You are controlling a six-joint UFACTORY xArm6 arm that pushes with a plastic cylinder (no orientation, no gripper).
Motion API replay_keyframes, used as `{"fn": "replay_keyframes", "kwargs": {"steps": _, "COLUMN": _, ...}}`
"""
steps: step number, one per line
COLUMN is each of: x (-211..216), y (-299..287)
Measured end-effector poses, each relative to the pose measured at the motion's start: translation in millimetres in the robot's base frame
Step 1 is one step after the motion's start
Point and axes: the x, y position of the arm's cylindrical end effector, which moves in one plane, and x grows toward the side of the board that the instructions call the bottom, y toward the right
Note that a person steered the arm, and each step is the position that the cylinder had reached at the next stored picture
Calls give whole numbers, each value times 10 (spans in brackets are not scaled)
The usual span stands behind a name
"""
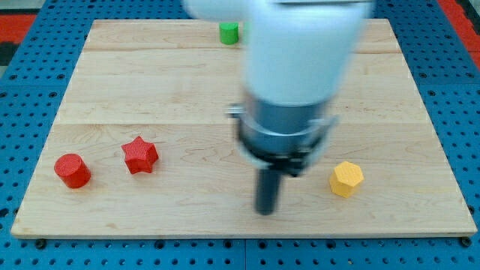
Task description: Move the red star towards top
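Well right of the flat-lying red star (139, 155), my tip (265, 211) touches nothing.

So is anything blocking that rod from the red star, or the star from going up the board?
Nothing visible. Bare wood lies between my tip and the red star, and above the star. The red cylinder sits to its left.

Arm (300, 52): one, coming down from the view's top, right of centre, blurred. Upper housing: white, broad, filling the top middle of the view. Collar (283, 135): grey above, black below, sitting under the housing. Rod (268, 187): dark, straight, standing upright beneath the collar. My tip (265, 212): pointing down in the view's lower middle.
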Motion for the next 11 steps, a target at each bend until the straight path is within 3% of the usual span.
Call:
{"fn": "replay_keyframes", "kwargs": {"steps": 1, "x": 2, "y": -883}}
{"fn": "replay_keyframes", "kwargs": {"steps": 2, "x": 9, "y": -932}}
{"fn": "replay_keyframes", "kwargs": {"steps": 3, "x": -188, "y": -1192}}
{"fn": "replay_keyframes", "kwargs": {"steps": 4, "x": -656, "y": -1732}}
{"fn": "replay_keyframes", "kwargs": {"steps": 6, "x": -897, "y": -1685}}
{"fn": "replay_keyframes", "kwargs": {"steps": 9, "x": -1764, "y": -528}}
{"fn": "replay_keyframes", "kwargs": {"steps": 10, "x": -1845, "y": -499}}
{"fn": "replay_keyframes", "kwargs": {"steps": 11, "x": -2186, "y": -304}}
